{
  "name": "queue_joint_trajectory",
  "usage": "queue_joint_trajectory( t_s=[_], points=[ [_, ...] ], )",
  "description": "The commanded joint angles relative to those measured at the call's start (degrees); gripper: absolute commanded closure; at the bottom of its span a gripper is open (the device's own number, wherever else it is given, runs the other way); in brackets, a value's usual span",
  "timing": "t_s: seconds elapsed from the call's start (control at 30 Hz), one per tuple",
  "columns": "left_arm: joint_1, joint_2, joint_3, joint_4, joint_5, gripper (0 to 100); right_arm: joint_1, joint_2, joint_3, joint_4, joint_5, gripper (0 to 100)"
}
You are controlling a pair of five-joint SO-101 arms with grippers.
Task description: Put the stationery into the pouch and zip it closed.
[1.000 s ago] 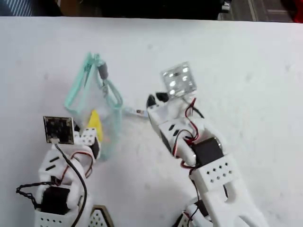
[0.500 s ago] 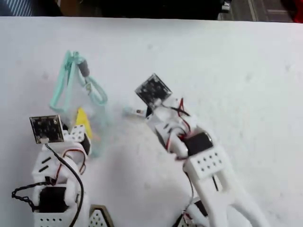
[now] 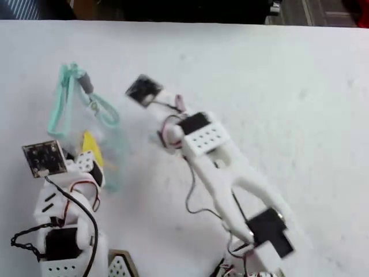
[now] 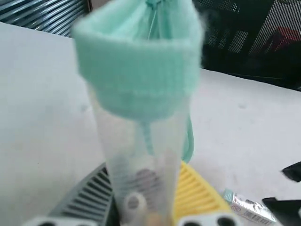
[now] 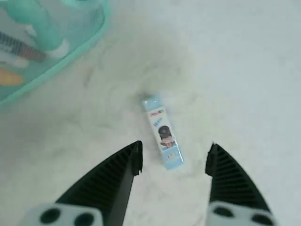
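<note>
A clear pouch [image 3: 86, 124] with mint-green trim lies at the left of the table. My left gripper [image 3: 91, 164] is shut on its near end, and the left wrist view shows the pouch [image 4: 141, 141] pinched between the yellow and grey fingers. Several pens are visible inside the pouch [image 5: 42, 42]. A small light-blue eraser [image 5: 163, 137] lies flat on the table, right of the pouch. My right gripper [image 5: 174, 148] hangs open just above it, one black finger on either side. The right arm [image 3: 199, 135] stretches across the table's middle and covers the eraser from above.
The white table [image 3: 277, 86] is bare at the back and right. The eraser [image 4: 247, 210] and the right gripper's black fingertips [image 4: 291, 172] show beside the pouch in the left wrist view. A dark edge runs along the table's far side.
The right arm has stretched out and swung left, lowering its gripper over the eraser. The left arm has drawn the pouch a little to the left.
</note>
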Motion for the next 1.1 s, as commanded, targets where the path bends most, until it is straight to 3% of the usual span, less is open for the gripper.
queue_joint_trajectory(
  t_s=[0.0, 0.67, 0.83, 0.93, 1.07],
  points=[
    [-1.3, -0.6, -3.9, -2.3, 1.1, 97, -2.5, 5.2, -5.5, 0.4, 3.2, 82.7],
    [-1.1, -0.6, -3.8, -2.3, 1.1, 97, 0.0, 24.7, -17.7, 0.4, 3.3, 80.7],
    [-0.8, -0.6, -3.7, -2.3, 1.4, 97, 3.4, 25.5, -17.8, 0.4, 3.3, 98.5],
    [1.0, -0.6, -3.6, -2.3, 1.3, 96, 6.0, 24.4, -17.8, 1.6, 3.2, 95.4],
    [5.1, -0.6, -3.5, -2.2, 1.2, 96, 8.8, 20.4, -17.6, 4.8, 3.2, 98.4]
  ],
)
